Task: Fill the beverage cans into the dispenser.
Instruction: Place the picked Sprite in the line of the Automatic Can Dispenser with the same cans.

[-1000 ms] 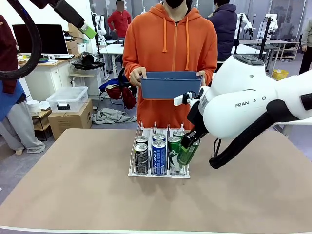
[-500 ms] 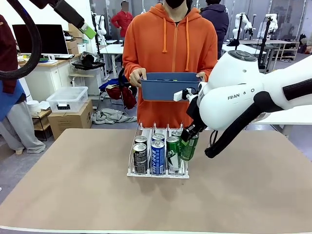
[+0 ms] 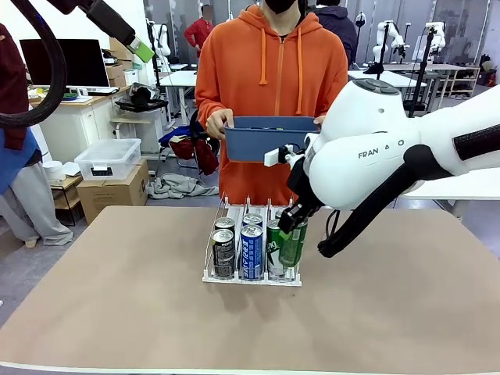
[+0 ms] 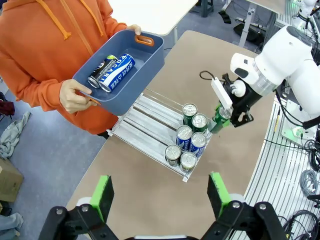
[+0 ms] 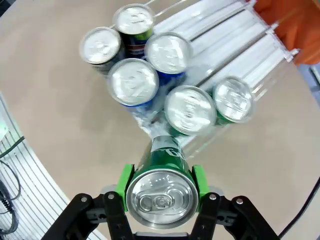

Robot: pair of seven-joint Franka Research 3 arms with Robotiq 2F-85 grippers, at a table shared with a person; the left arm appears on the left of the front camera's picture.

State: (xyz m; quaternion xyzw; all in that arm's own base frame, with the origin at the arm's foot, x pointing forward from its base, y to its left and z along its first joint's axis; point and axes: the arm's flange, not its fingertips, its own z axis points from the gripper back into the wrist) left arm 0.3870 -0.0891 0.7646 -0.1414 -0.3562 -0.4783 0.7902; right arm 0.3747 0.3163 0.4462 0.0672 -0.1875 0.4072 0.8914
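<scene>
Right gripper (image 5: pixel 162 182) pinches a tilted green can (image 5: pixel 167 150) at the dispenser's (image 3: pixel 251 280) front right corner; left gripper (image 4: pixel 160 196) hangs spread above the table (image 3: pixel 117 312).

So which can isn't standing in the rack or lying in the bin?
The green can clamped in the right gripper, tilted by the dispenser's right side.

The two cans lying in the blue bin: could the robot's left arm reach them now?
Probably yes. The two cans lie in an open-topped bin, the left gripper hangs open high above with nothing between, and the right gripper is at the dispenser holding a green can.
</scene>
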